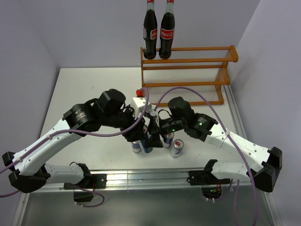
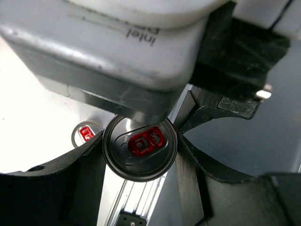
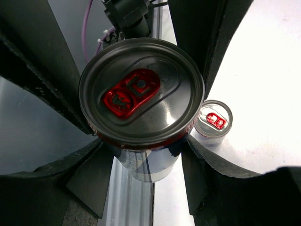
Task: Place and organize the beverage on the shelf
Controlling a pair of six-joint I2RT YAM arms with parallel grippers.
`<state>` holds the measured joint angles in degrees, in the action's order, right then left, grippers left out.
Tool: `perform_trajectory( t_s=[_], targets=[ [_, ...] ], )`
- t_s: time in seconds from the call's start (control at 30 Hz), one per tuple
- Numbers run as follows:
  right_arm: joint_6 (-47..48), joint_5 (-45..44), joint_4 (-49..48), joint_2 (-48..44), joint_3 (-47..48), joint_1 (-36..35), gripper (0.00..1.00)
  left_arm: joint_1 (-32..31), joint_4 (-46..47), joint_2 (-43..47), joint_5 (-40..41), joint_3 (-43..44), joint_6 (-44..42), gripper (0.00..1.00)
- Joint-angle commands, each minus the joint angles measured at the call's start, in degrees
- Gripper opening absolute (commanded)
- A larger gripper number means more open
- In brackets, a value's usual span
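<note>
Two cola bottles with red caps stand side by side on the left end of the top tier of the wooden shelf. Both arms meet over a cluster of blue-and-silver cans near the table's front. My left gripper is shut on one can seen from above, with a second can just to its left. My right gripper is shut on the same can, both fingers pressed on its sides. A free can stands to its right.
The shelf's lower tier and the right part of its top tier hold nothing. A red object sits behind the grippers. Purple cables arc over the arms. A metal rail runs along the near table edge.
</note>
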<state>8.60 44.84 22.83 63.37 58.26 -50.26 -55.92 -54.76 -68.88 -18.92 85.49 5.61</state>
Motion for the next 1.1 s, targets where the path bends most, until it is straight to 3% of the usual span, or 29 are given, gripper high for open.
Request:
perform_trajectory(
  t_s=[0.0, 0.07, 0.13, 0.23, 0.27, 0.33, 0.47, 0.73, 0.87, 1.07],
  targets=[
    [0.19, 6.75, -4.72, 0.61, 4.05, -1.94, 0.35, -0.15, 7.74, -0.02, -1.47, 2.49, -1.12, 0.04],
    [0.01, 7.45, -5.34, 0.61, 4.06, -2.38, 0.22, -0.15, 7.74, -0.11, -1.21, 2.57, -1.12, 0.08],
    [-0.16, 7.54, -6.39, 0.43, 4.06, -2.82, 0.16, -0.15, 7.83, 0.06, -0.95, 2.49, -1.04, 0.14],
    [-0.86, 7.63, -8.41, -0.27, 3.79, -3.09, 0.0, -0.15, 8.18, 0.33, -0.07, 2.4, -0.77, 0.34],
    [-1.82, 7.46, -9.29, -0.44, 3.44, -3.09, 0.0, -0.15, 8.35, 0.5, 0.45, 2.31, -0.6, 0.46],
    [-3.14, 6.93, -12.36, -1.58, 2.56, -3.09, 0.0, -0.07, 8.53, 0.85, 0.64, 2.13, -0.51, 0.57],
    [-5.08, 5.7, -17.37, -4.04, 0.81, -3.09, 0.0, 0.2, 9.41, 1.73, 1.86, 1.78, -0.07, 0.69],
    [-6.93, 1.13, -21.6, -6.68, -1.48, -3.0, 0.0, 1.16, 10.99, 4.28, 5.9, 0.11, 0.63, 0.84],
    [-7.02, -2.9, -21.51, -5.72, -1.66, -3.0, 0.0, 2.13, 12.83, 5.68, 7.4, 0.11, 1.6, 1.0],
    [-7.63, -6.78, -22.57, -6.07, -1.92, -3.0, 0.0, 2.92, 16.53, 8.5, 9.16, -0.33, 2.57, 1.0]
  ],
)
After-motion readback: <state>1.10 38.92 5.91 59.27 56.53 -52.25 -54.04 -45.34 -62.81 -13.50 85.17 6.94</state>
